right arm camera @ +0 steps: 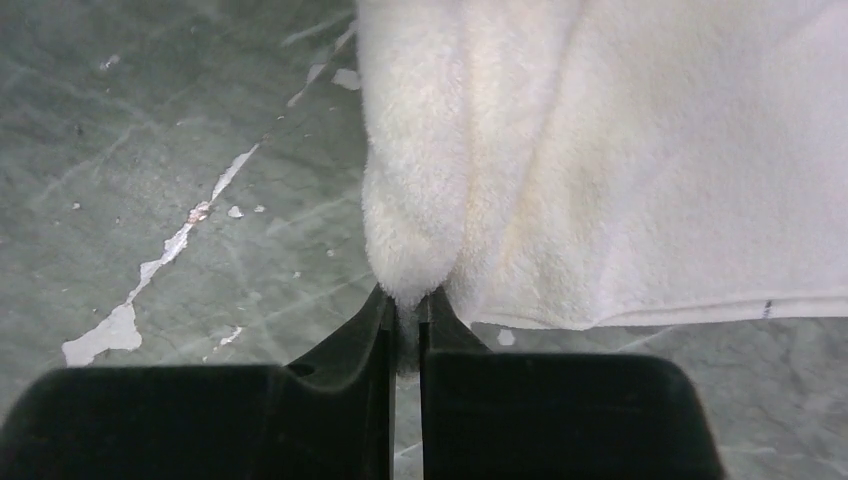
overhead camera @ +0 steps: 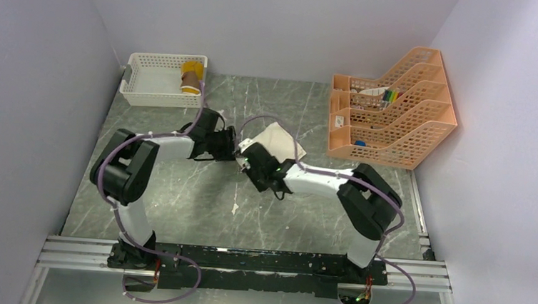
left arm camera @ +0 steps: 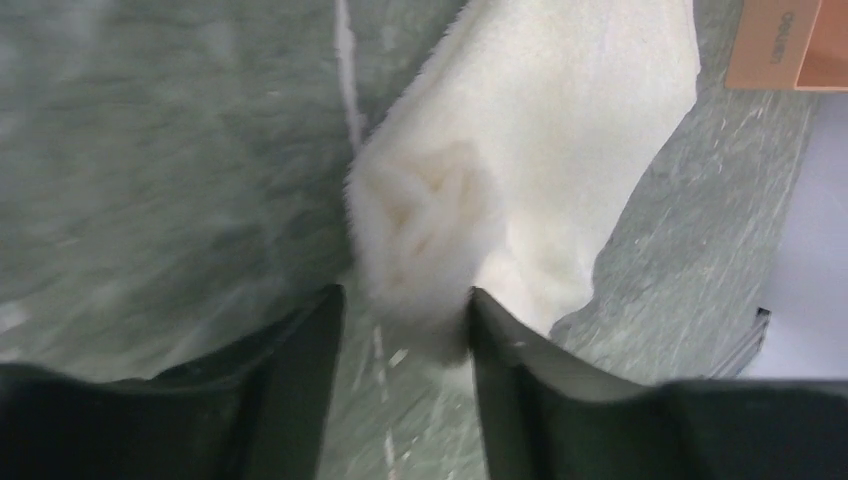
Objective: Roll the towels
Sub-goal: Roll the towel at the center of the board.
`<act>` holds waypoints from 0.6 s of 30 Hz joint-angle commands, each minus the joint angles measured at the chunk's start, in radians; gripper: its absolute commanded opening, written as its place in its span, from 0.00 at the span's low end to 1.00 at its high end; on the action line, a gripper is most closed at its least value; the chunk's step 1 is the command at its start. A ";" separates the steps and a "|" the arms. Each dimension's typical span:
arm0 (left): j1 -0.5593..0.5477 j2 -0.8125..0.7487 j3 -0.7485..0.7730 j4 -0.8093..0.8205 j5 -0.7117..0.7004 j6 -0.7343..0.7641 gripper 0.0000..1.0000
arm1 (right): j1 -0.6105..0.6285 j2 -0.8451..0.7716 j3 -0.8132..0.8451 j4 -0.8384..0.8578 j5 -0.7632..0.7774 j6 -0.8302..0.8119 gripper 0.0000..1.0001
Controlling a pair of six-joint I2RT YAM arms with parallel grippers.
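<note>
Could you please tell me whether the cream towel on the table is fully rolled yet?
Partly rolled: the soft cream cloth towel has a coiled end, while the rest lies spread flat.

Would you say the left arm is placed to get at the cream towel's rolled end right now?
Probably yes: the rolled end sits between the left tool's open fingers, nothing blocking; the right tool is shut on the towel too.

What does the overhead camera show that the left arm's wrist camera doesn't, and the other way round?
Only overhead: the white basket with a rolled yellow-brown towel, and the right claw at the cream towel. Only left wrist: the spiral end of that towel's rolled part, between the spread fingers of the left claw. Both: the cream towel on the grey table.
</note>
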 commanded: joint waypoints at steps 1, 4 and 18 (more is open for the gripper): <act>0.061 -0.162 -0.049 -0.015 -0.033 0.005 0.66 | -0.170 -0.084 -0.081 0.145 -0.317 0.097 0.00; 0.070 -0.223 -0.050 -0.049 -0.088 0.015 0.74 | -0.280 -0.104 -0.096 0.198 -0.539 0.153 0.00; 0.025 -0.150 -0.059 0.079 0.013 0.016 0.79 | -0.549 0.124 0.001 0.294 -1.001 0.387 0.00</act>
